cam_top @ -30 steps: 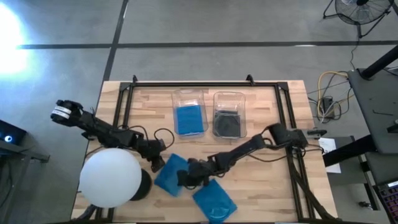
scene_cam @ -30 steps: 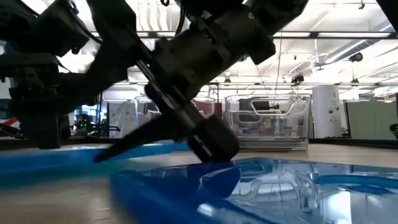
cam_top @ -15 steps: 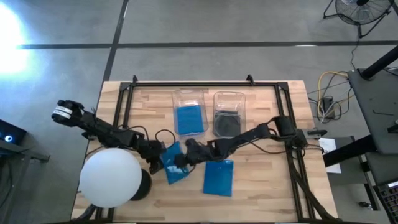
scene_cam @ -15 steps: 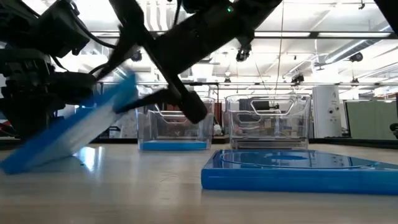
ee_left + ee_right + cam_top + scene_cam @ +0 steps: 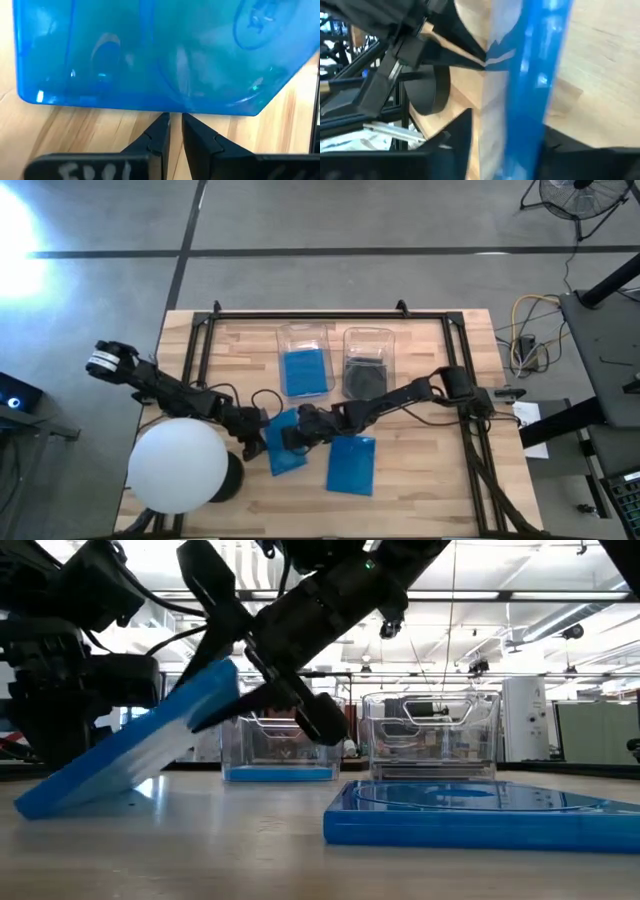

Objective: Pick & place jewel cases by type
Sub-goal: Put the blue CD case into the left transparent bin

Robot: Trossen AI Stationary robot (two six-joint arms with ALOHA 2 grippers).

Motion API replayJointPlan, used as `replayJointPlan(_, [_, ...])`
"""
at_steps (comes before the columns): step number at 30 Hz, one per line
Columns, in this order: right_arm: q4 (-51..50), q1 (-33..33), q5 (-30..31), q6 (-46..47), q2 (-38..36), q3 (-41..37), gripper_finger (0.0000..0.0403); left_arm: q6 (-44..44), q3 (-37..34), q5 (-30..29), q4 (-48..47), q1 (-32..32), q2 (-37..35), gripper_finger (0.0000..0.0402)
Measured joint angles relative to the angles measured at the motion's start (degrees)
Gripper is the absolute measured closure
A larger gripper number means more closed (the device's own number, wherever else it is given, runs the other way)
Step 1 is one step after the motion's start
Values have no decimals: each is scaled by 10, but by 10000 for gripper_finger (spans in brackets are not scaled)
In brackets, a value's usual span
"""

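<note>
The right pincer (image 5: pixel 290 437) is out over the middle of the counter (image 5: pixel 430 490), its two fingers set on either side of a tilted blue jewel case (image 5: pixel 283 439), one face each, pinching it near its raised edge. From table height that case (image 5: pixel 130 755) leans steeply, its low edge resting on the wood at the left and its high edge up by the right pincer (image 5: pixel 265 700).

The left pincer (image 5: pixel 253 442) sits right against the same case from the left side. Its fingers (image 5: pixel 159 135) are nearly pressed together with just a slit between them, their tips meeting the case's edge (image 5: pixel 160 55); they hold nothing.

A second blue jewel case (image 5: pixel 351 465) lies flat on the counter just right of the tilted one, nearer the front edge. Farther back stand two clear bins side by side: the left bin (image 5: pixel 304 335) has a blue case (image 5: pixel 305 369) in it, the right bin (image 5: pixel 368 338) has dark cases (image 5: pixel 365 378) in it.

A big white ball (image 5: pixel 178 466) sits at the near left corner of the counter, close beside the left arm.
</note>
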Motion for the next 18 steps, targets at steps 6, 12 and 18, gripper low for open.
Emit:
replayJointPlan(6, [-57, 4, -16, -34, -40, -1, 381, -9, -2, -21, -1, 1, -42, 364])
replayJointPlan(12, [-253, 1, 78, -66, -183, -1, 384, -12, -3, -61, -34, -5, -121, 365])
replayJointPlan(18, [-284, -96, 142, -158, -291, -9, 376, -12, -2, -146, -25, -2, -164, 364])
